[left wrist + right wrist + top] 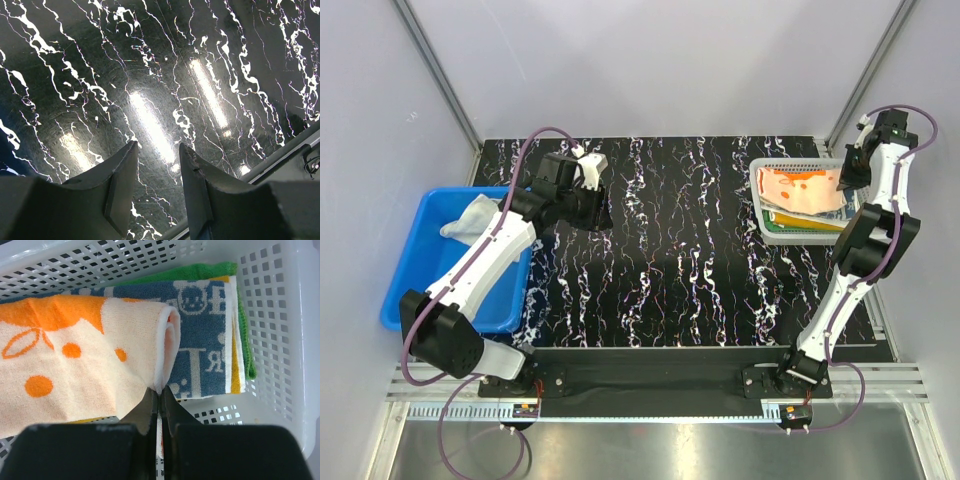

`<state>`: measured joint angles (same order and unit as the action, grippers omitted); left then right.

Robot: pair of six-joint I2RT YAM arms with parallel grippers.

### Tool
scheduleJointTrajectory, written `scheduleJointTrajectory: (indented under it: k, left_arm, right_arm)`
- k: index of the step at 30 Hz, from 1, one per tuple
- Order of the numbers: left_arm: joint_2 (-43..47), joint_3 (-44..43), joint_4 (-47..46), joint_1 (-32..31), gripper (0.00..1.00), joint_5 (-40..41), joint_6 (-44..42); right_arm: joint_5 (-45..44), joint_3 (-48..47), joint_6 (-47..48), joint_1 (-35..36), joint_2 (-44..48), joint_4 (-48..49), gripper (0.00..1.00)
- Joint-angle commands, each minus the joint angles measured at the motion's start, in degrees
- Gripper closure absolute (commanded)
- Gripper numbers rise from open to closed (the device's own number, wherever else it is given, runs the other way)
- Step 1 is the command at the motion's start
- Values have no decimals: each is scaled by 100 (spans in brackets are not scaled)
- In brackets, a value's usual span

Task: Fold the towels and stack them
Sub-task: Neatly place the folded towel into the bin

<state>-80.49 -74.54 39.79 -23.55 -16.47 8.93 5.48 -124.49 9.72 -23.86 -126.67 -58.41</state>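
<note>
My right gripper (160,392) is shut on an edge of the folded cream towel with orange fox (75,355) and holds it over the white mesh basket (280,305). Under it lie the navy-patterned white towel (205,330), an orange-yellow towel (235,365) and the green towel (245,340). In the top view the fox towel (800,188) lies on the stack in the basket (760,170), with the right gripper (850,170) at its right edge. A whitish-beige towel (470,215) lies crumpled in the blue bin (420,250). My left gripper (156,150) is open and empty above the black marbled table (150,75).
The blue bin sits at the table's left edge, the mesh basket at the back right. The left arm (500,240) reaches over the bin's right wall. A metal rail (285,155) shows at the table's edge in the left wrist view.
</note>
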Motion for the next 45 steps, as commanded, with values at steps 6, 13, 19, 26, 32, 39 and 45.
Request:
scheduleJointTrajectory:
  k: [6, 13, 19, 26, 32, 39, 45]
  left_arm:
    - [60, -245, -191, 0, 56, 12, 12]
    - [60, -245, -208, 8, 56, 21, 4]
    - [77, -157, -305, 0, 56, -23, 30]
    - [51, -227, -270, 0, 56, 3, 4]
    - [42, -473, -42, 0, 55, 267, 30]
    - [60, -983, 99, 157, 48, 1477, 364]
    - [-90, -1098, 485, 1202, 38, 2971, 495]
  right_arm:
    - [-372, -225, -14, -84, 38, 172, 100]
    - [-442, -137, -110, -93, 116, 339, 100]
    - [-504, -181, -119, -181, 99, 313, 100]
    - [-758, -330, -180, -225, -112, 322, 94]
    - [-1022, -1006, -601, -225, -341, -160, 35]
    - [-513, -324, -1296, 372, 695, 206, 0]
    - [399, 1301, -1779, 1918, 2171, 1058, 0]
